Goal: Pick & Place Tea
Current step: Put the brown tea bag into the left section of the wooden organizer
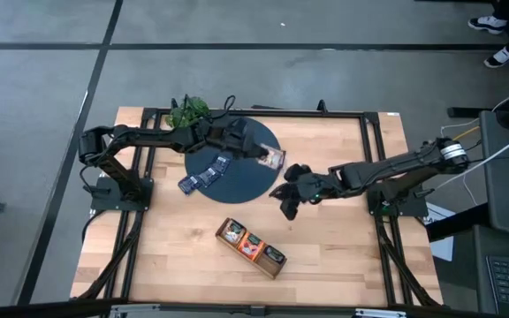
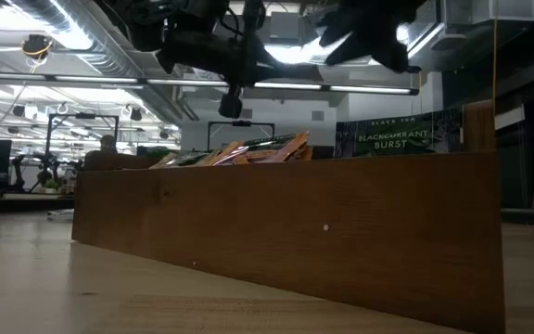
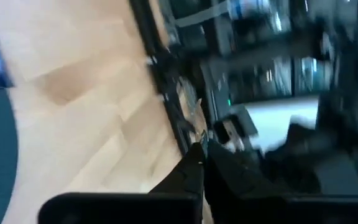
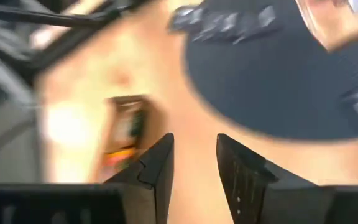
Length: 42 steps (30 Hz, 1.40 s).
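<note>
Pale wood-plank table (image 1: 343,256) w/ matt finish, wooden tray (image 1: 251,248), dark matt mat (image 1: 237,177), glossy sachets (image 1: 203,176)

Lab: exposed ceiling ducts (image 2: 72,28), strip lights, workbenches behind

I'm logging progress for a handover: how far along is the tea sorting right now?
Several sachets already lie in the wooden tray. In hand: the left gripper is shut over the dark round mat, beside a beige sachet; a grip can't be confirmed. The right gripper hangs open and empty off the mat's edge. Left: the blue sachets on the mat.
</note>
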{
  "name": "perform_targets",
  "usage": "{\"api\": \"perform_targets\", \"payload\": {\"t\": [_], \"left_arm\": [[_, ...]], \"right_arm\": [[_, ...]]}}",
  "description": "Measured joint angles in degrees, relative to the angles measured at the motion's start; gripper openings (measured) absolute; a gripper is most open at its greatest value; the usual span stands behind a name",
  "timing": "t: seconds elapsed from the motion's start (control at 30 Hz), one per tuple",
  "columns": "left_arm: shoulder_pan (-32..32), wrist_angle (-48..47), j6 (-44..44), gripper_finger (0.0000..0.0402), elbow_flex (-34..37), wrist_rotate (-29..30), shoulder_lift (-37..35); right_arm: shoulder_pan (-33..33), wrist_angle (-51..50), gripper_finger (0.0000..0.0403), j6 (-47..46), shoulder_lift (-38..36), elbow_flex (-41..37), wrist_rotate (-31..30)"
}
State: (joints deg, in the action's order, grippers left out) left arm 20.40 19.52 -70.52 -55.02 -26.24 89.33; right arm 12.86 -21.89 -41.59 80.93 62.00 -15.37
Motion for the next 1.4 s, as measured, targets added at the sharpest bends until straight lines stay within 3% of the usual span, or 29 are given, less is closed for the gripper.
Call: {"api": "perform_targets", "payload": {"t": [0.33,0.73,0.97,1.17,1.4], "left_arm": [[-2.79,-4.63,18.03,0.0003,0.00,-17.54,-0.32],[-9.28,-18.56,43.16,0.0003,0.00,-21.45,-0.32],[-12.25,-27.34,59.46,0.0003,0.00,-19.54,-0.34],[-16.50,-48.19,74.89,0.0003,-5.51,-4.38,-0.34],[-18.81,-52.03,77.60,0.0003,-10.52,-2.62,-0.34]], "right_arm": [[2.86,2.39,0.0121,-15.65,-4.49,0.00,17.28],[6.93,6.36,0.0120,-21.78,-4.62,0.00,26.33],[8.46,6.38,0.0120,-24.21,-4.60,0.00,26.64],[8.85,6.34,0.0120,-25.59,-4.59,0.00,26.64],[8.83,6.29,0.0120,-25.57,-4.59,0.00,26.50]]}}
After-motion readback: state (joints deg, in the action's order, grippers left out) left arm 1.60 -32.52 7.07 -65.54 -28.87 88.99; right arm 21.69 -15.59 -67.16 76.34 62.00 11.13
